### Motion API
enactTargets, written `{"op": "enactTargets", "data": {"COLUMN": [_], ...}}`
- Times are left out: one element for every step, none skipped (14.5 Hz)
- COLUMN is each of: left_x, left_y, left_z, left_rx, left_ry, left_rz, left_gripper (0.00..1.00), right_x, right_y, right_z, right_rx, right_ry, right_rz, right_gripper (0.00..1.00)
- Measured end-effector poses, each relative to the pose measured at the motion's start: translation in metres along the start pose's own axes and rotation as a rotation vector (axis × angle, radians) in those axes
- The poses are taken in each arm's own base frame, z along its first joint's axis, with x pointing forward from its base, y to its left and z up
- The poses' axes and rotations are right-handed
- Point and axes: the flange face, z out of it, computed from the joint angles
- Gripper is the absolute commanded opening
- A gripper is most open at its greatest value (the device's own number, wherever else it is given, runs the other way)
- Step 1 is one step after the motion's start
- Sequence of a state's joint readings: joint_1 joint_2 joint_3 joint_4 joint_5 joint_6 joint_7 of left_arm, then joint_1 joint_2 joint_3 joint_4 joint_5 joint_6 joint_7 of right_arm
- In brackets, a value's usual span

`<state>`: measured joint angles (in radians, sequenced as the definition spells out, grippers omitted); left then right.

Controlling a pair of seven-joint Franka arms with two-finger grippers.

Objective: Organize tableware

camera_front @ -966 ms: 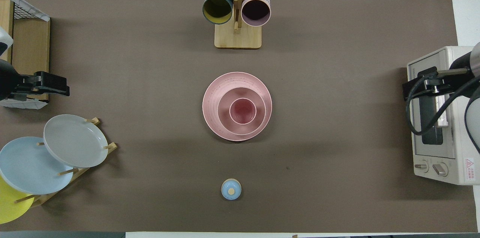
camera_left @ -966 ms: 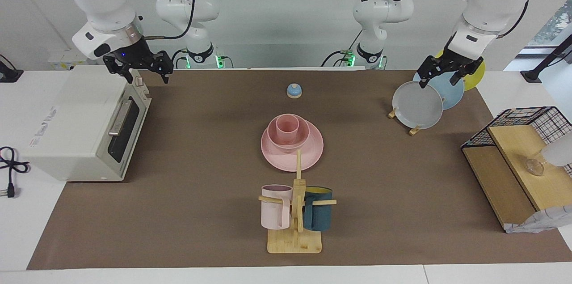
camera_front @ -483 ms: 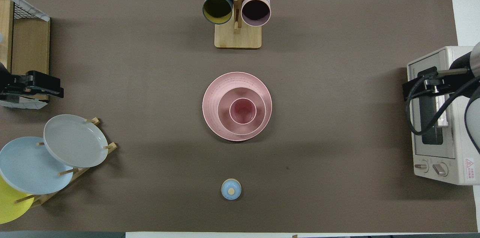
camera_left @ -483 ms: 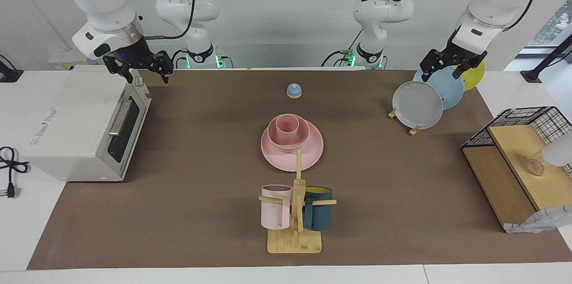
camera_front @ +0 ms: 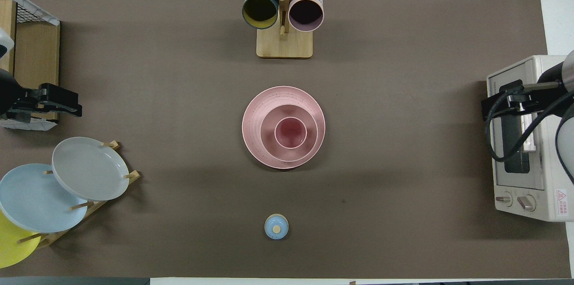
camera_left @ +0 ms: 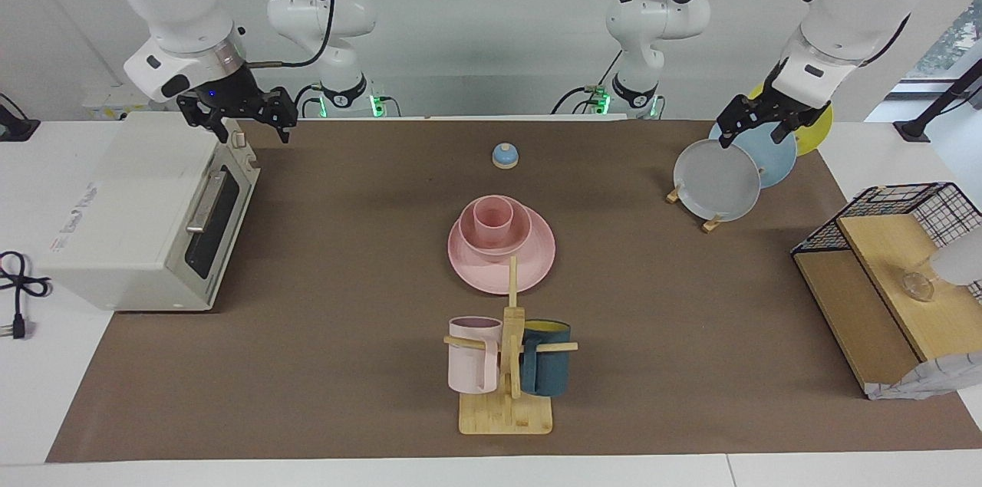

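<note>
Facing view: I see my left tool (camera_left: 762, 123) up over the standing grey plate (camera_left: 716, 180) and blue plate (camera_left: 756, 152) in the rack, lower again than half a second ago, when it had lifted from where it hung a second back. It holds nothing, and its fingers stand wide apart. The right tool (camera_left: 238, 115) waits over the toaster oven (camera_left: 146, 215), unmoved and empty, fingers spread. The pink cup (camera_left: 492, 220) sits in the bowl (camera_left: 515, 235) on the plate (camera_left: 529, 261) mid-counter (camera_left: 345, 257), untouched across all frames, so I judge the stack already made and the left arm merely settling. In the overhead view both arms are cut off at the edges, and in the facing view the mug rack (camera_left: 506, 364) hides part of the pink plate's rim.
</note>
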<state>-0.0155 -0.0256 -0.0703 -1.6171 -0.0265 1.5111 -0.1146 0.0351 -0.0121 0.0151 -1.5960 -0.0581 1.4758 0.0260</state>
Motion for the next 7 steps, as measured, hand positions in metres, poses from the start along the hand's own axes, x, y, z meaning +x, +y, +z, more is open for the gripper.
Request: {"op": "enactTargets", "data": {"left_x": [0.0005,0.0009,0.0012,0.0013,0.0013,0.0013,0.0012], "left_y": [-0.0026,-0.0055,-0.0074,-0.0087,-0.0089,-0.0083,-0.0074], "left_z": [-0.0002,-0.0004,-0.0005,-0.0005,-0.0005,-0.0005,-0.0004], "left_rx": [-0.001,-0.003,-0.004,-0.005,-0.005,-0.006,-0.006], "left_ry": [0.002,0.003,0.003,0.003,0.003,0.003,0.003], "left_rz": [-0.003,-0.006,-0.008,-0.010,-0.009,-0.008,-0.006], "left_gripper": [1.00,1.00,1.00,1.00,1.00,1.00,1.00], "right_x": [0.0000,0.0000,0.0000,0.0000,0.0000,0.0000,0.0000], "right_y": [0.0000,0.0000,0.0000,0.0000,0.0000,0.0000,0.0000], "right_z": [0.0000,0.0000,0.0000,0.0000,0.0000,0.0000,0.0000], "right_rx": [0.000,0.000,0.000,0.000,0.000,0.000,0.000], "right_ry": [0.000,0.000,0.000,0.000,0.000,0.000,0.000], "right_rz": [0.000,0.000,0.000,0.000,0.000,0.000,0.000], "right_gripper": [1.00,1.00,1.00,1.00,1.00,1.00,1.00]}}
